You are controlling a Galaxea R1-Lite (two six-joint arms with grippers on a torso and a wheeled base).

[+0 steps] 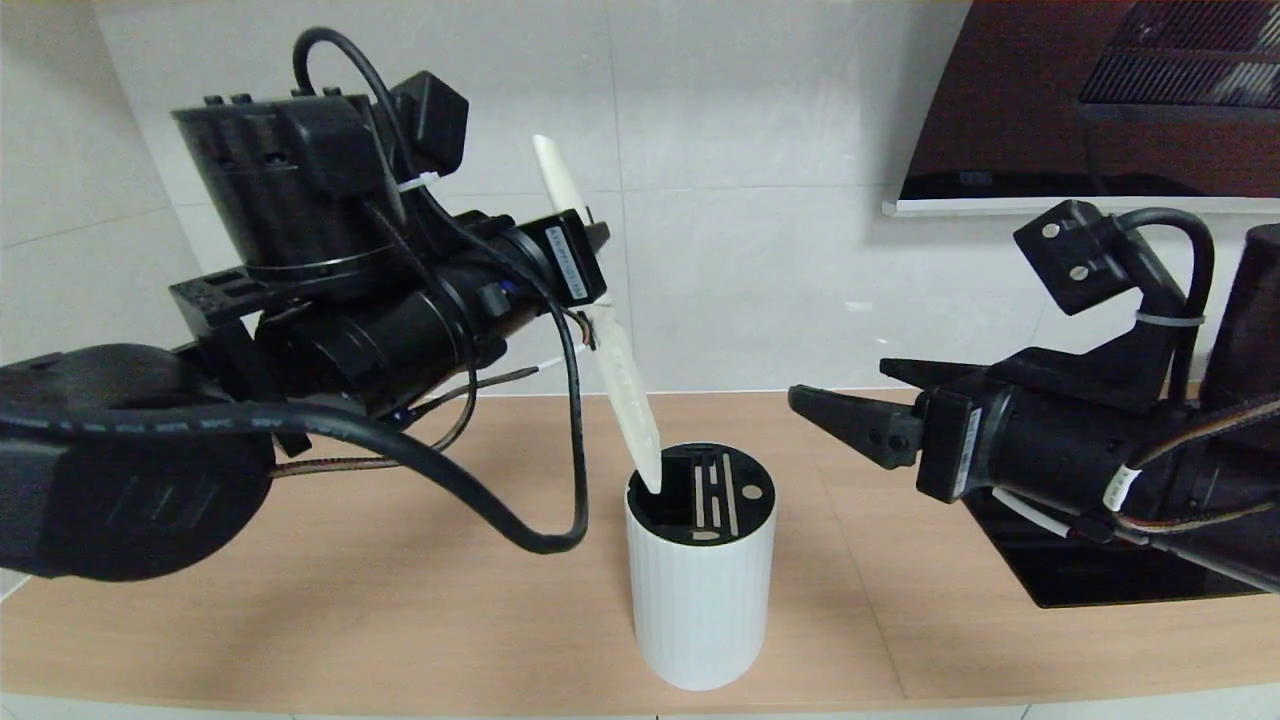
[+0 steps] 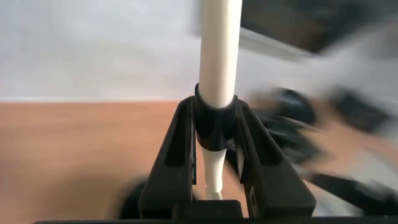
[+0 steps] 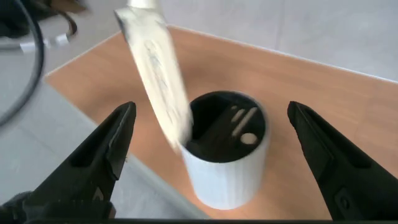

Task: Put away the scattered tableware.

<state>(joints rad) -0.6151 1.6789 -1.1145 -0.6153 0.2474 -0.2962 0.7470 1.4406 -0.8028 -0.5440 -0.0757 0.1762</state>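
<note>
Head view, so the white knife (image 1: 624,388) is up in the air, tilted, handle high, with its tip still above the rim by the big opening on the black top of the white ribbed holder (image 1: 700,600), on the robot's left side of it. The left gripper (image 1: 592,272) has its jaws clamped on the knife where the handle meets the blade. The right gripper (image 1: 845,390) hangs off to the holder's other side, jaws wide apart, nothing in them. The holder stands on a wood counter (image 1: 400,620), with a black cooktop (image 1: 1080,575) further right.
</note>
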